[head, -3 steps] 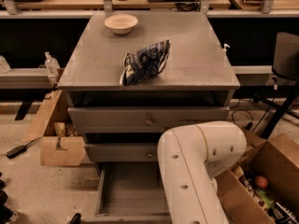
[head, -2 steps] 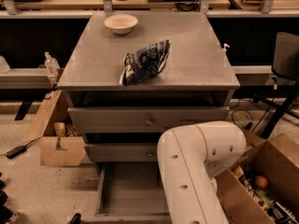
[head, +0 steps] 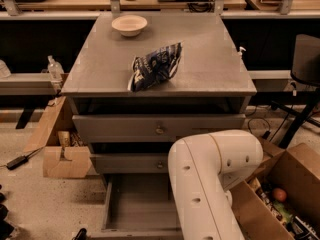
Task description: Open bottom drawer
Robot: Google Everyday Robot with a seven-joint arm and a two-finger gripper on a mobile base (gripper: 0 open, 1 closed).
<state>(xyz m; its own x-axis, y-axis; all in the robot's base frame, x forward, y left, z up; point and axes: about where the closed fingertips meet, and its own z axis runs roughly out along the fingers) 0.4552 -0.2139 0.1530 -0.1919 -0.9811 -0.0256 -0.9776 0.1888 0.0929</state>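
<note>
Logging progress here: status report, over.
Gripper not in view; only the arm shows, lower right. Bottom drawer pulled out, tray interior showing. Arm overlaps its right side.

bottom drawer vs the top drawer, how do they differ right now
The bottom drawer is pulled out, with its grey tray interior showing; the top drawer sits shut. The top drawer's knob is in full view; the bottom drawer is partly hidden by the white arm, and its knob is unseen. Both are grey. The tool is out of view, beyond the arm.
</note>
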